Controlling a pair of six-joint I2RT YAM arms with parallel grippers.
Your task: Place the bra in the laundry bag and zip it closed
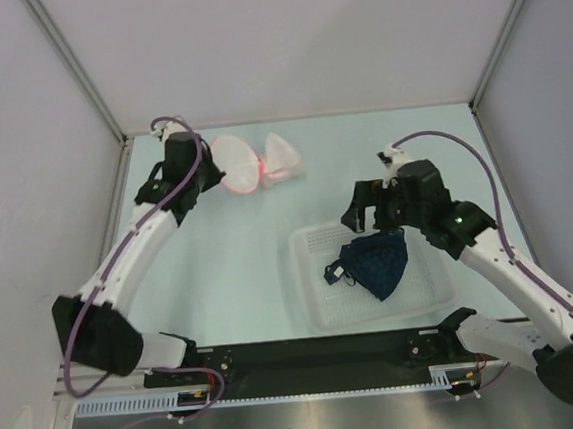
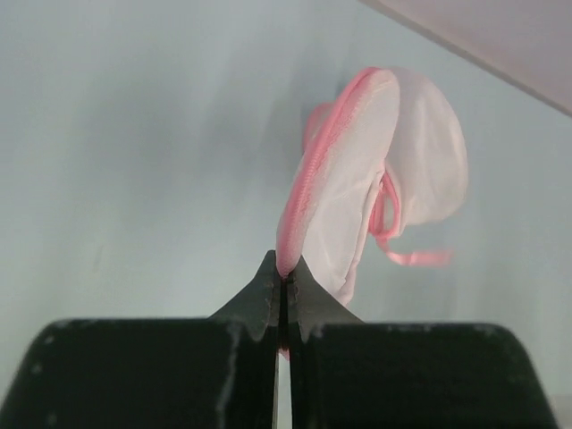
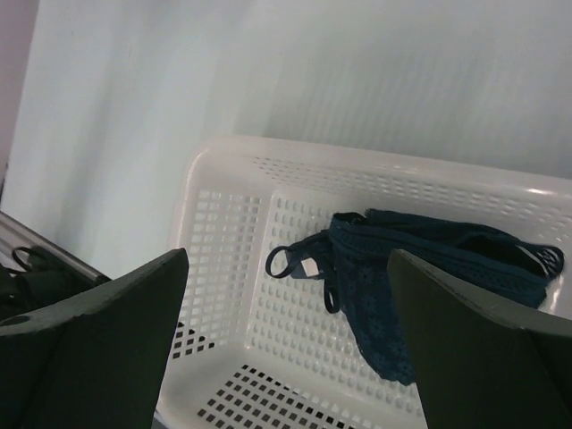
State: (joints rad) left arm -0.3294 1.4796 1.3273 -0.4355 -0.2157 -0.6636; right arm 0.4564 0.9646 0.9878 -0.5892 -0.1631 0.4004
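**Operator:** What does your left end effector have?

**Me:** My left end effector is shut tight, and its two fingers are pinched together on the pink rim of the laundry bag. The pinch sits at the near end of that rim. The rest of the bag stands up beyond my fingertips as a white mesh shell, with a pink ribbon loop hanging at its far side.

**Operator:** Where is that, counting from the basket?

**Me:** The bag is beyond the basket and off to its left, well apart from it and held up above the tabletop. From above it shows as two rounded halves with pink trim between them. I grip the half that is farther from the basket.

**Operator:** And the right one?

**Me:** My right end effector is spread wide and holds nothing. It hangs over the basket's far edge, angled down toward the inside. As far as I can tell it touches neither the plastic nor the cloth.

**Operator:** The bra?

**Me:** The bra lies inside the basket, a dark blue crumple with a faint pattern on the perforated floor. It is about the middle of the basket, nearer the far edge. A thin strap loops out from it toward the basket's left wall. In my right wrist view it lies beyond my parted fingers, and neither finger touches it.

**Operator:** Is the bag zipped?

**Me:** Its halves are splayed apart, so no. I cannot make out the zipper pull.
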